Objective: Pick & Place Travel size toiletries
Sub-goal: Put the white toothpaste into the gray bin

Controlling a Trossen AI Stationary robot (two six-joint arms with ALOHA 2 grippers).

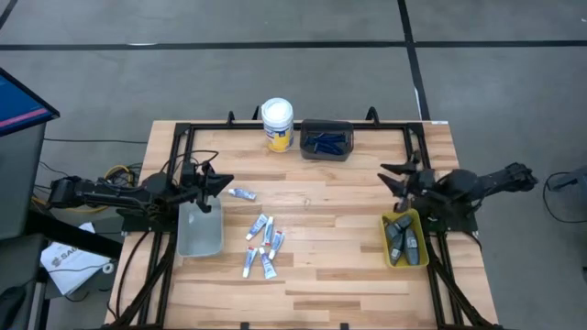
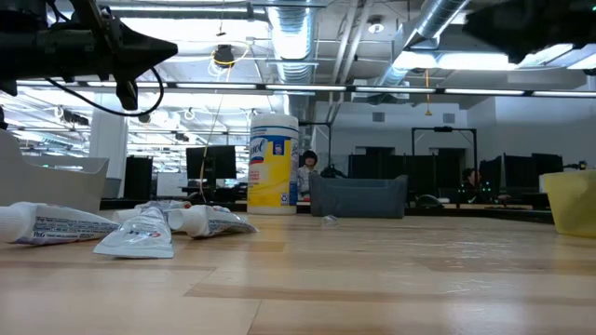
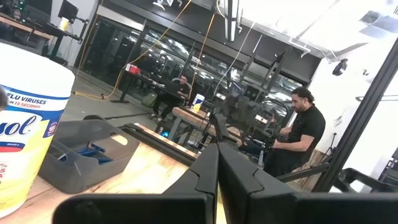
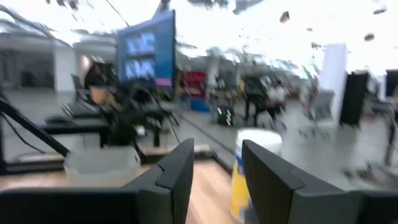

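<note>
Wooden desk (image 1: 348, 275), read left to right. We find the left claw (image 1: 223, 181) shut and empty above the clear tray (image 1: 200, 229), which looks empty to us. Beside it, one tube (image 1: 242, 193) lies alone and a cluster of tubes (image 1: 262, 246) lies mid-desk, all still unsorted. Razors (image 1: 326, 141) sit in the dark tray (image 1: 327, 127). The right claw (image 1: 393, 177), part open and empty, hovers near the yellow tray (image 1: 386, 240) holding grey pods (image 1: 404, 241). Probably half done.
</note>
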